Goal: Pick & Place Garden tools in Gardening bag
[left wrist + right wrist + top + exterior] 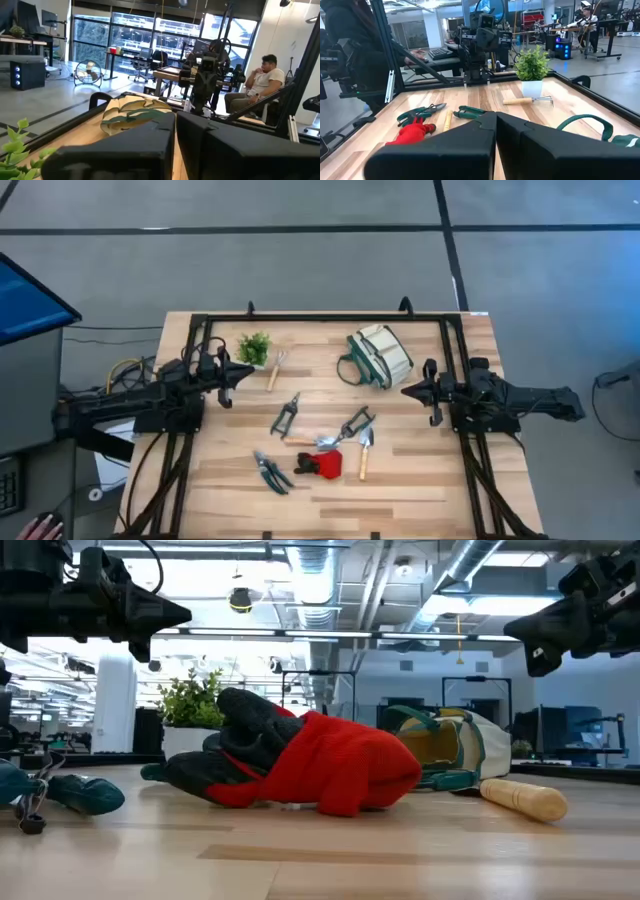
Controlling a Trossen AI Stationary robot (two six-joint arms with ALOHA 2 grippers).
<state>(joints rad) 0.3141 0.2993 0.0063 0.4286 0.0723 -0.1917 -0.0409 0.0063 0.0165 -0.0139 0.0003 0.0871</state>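
Note:
The garden tools lie on the wooden table: a wooden-handled rake [276, 369], dark shears [286, 416], a second pair of shears [353, 425], a trowel [365, 452], green-handled pruners [270, 472] and a red piece [322, 465] [330, 770]. The cream gardening bag [380, 357] [134, 112] lies on its side at the far right. My left gripper [250, 373] [176, 135] hovers shut by the table's left edge. My right gripper [404, 391] [496, 131] hovers shut by the right edge, near the bag. Each points toward the table's middle and holds nothing.
A small green potted plant [254, 347] [532, 65] stands at the far left beside the rake. A black frame [320, 317] runs along the table's far edge and sides. Beyond the table a person [265, 80] sits on a chair. Bare wood lies near the front edge.

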